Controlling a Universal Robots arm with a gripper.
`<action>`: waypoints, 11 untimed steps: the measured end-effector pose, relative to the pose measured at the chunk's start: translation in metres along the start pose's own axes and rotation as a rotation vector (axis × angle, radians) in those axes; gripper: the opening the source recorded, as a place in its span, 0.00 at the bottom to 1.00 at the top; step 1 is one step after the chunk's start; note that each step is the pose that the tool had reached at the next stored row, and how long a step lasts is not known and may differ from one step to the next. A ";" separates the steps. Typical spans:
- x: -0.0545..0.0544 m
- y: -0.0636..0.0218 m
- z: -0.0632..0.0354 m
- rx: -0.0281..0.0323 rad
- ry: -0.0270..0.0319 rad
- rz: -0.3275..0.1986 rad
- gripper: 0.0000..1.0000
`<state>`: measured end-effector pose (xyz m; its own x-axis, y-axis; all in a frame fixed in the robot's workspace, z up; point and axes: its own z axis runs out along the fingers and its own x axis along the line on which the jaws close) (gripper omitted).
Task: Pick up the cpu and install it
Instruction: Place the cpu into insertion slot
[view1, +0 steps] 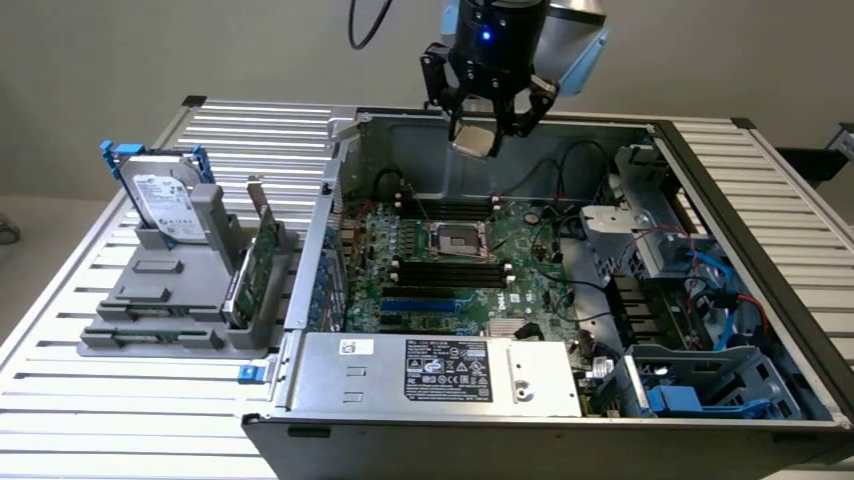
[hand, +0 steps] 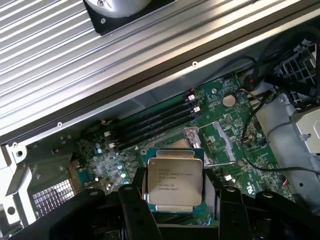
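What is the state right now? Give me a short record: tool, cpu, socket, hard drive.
tool: shut on the cpu, raised above the open case
cpu: held in the tool, printed metal top facing the wrist camera, not yet installed
socket: on the green motherboard, lower than the tool, apart from the cpu
hard drive: upright in the grey holder, outside the case at the exterior view's left

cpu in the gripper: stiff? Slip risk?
Likely stiff: the cpu is a flat metal-topped square, unbent in the gripper. Probably slippery: smooth top, gripped only at its edges. Unlikely to roll; could tilt if bumped.
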<state>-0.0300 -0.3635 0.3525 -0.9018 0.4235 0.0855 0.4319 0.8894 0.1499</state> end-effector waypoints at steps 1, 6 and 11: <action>0.000 0.0000 0.0002 -0.0015 -0.0027 0.018 0.55; 0.000 -0.0002 0.0013 -0.0093 -0.0165 0.108 0.55; 0.000 -0.0004 0.0025 -0.0170 -0.0300 0.197 0.55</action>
<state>-0.0300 -0.3635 0.3500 -0.7997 0.5943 0.0855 0.6000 0.7858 0.1499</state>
